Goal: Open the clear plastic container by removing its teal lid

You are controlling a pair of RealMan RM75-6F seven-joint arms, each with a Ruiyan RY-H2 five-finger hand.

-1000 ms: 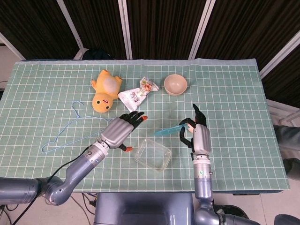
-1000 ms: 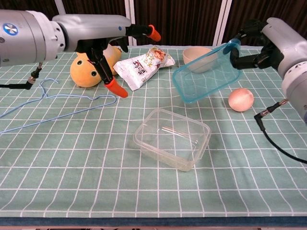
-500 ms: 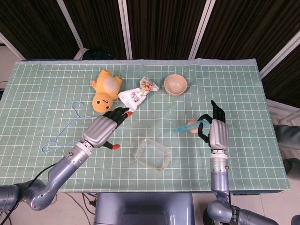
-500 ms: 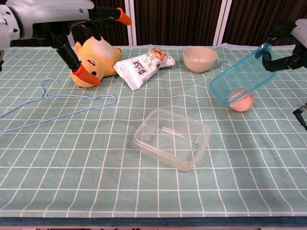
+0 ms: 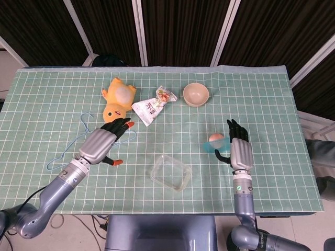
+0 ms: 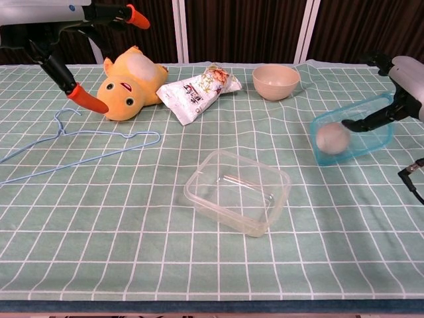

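Observation:
The clear plastic container (image 5: 171,172) (image 6: 237,192) stands open and empty on the green checked cloth at the front middle. My right hand (image 5: 238,149) (image 6: 404,83) holds the teal lid (image 5: 213,148) (image 6: 351,137) by its right edge, low over the cloth to the right of the container. The lid tilts against a peach-coloured ball (image 5: 215,137) (image 6: 330,138), which shows through it. My left hand (image 5: 102,144) (image 6: 63,73) hovers far to the left with its fingers spread, and it holds nothing.
A blue wire hanger (image 5: 78,144) (image 6: 86,142) lies under my left hand. A yellow plush duck (image 5: 118,99) (image 6: 129,83), a snack bag (image 5: 153,104) (image 6: 199,86) and a beige bowl (image 5: 196,94) (image 6: 275,81) sit along the back.
My right hand carried the teal lid to the right and down, onto the peach-coloured ball. My left hand drew back to the left, away from the container.

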